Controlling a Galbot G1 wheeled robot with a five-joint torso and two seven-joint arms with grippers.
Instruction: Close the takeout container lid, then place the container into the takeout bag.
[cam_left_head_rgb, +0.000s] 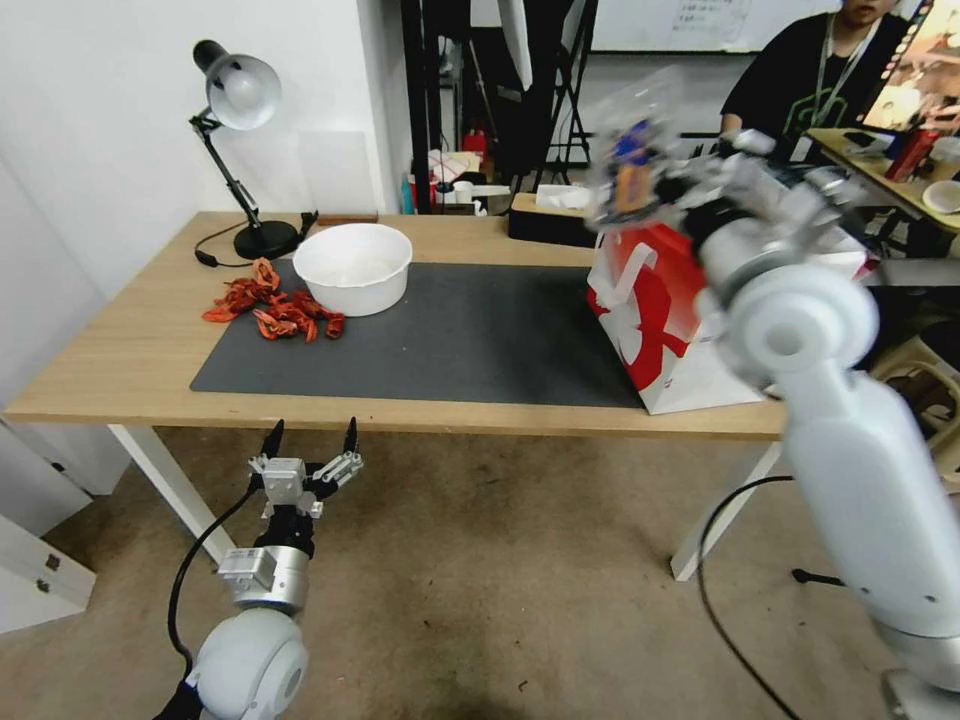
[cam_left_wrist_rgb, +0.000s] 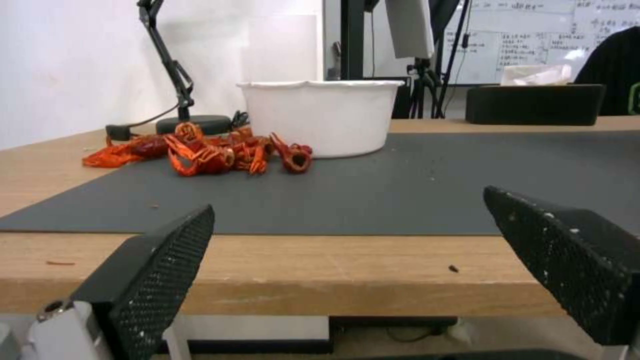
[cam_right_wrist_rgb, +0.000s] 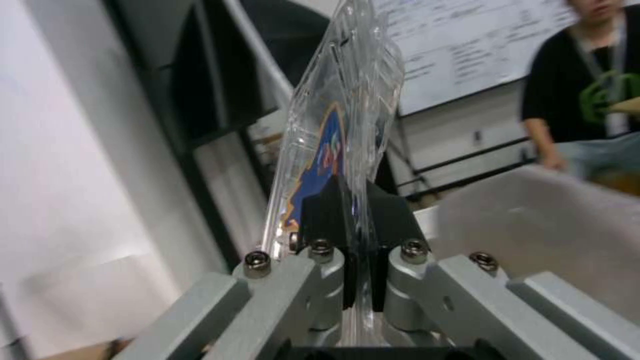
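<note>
- Holding the takeout container (cam_left_head_rgb: 635, 150) aloft in my right gripper (cam_left_head_rgb: 672, 188), I have it in the air above the takeout bag (cam_left_head_rgb: 668, 318); its clear plastic is blurred in the head view, with only a blue and orange patch readable
- From my right wrist, the black fingers (cam_right_wrist_rgb: 327, 215) are pinched tight on a thin edge of the glossy, ribbed clamshell (cam_right_wrist_rgb: 340, 115), which rises edge-on; I cannot make out whether the lid is fully seated
- The bag is stiff red-and-white paper with a flat white handle, standing at the right end of the wooden tabletop (cam_left_head_rgb: 130, 360), its far side cut off by my right arm
- My left gripper (cam_left_head_rgb: 310, 445) points level just in front of the tabletop's near edge, its two dimpled black fingers (cam_left_wrist_rgb: 167, 260) spread wide with nothing between them
- On the matte dark grey mat (cam_left_head_rgb: 440, 335) sits a round white bowl (cam_left_head_rgb: 352, 267), with crinkled red crayfish shells (cam_left_head_rgb: 272, 305) just beside it
- A black desk lamp (cam_left_head_rgb: 240, 150) stands at the back left, and a black tissue box (cam_left_head_rgb: 545, 220) lies behind the mat
</note>
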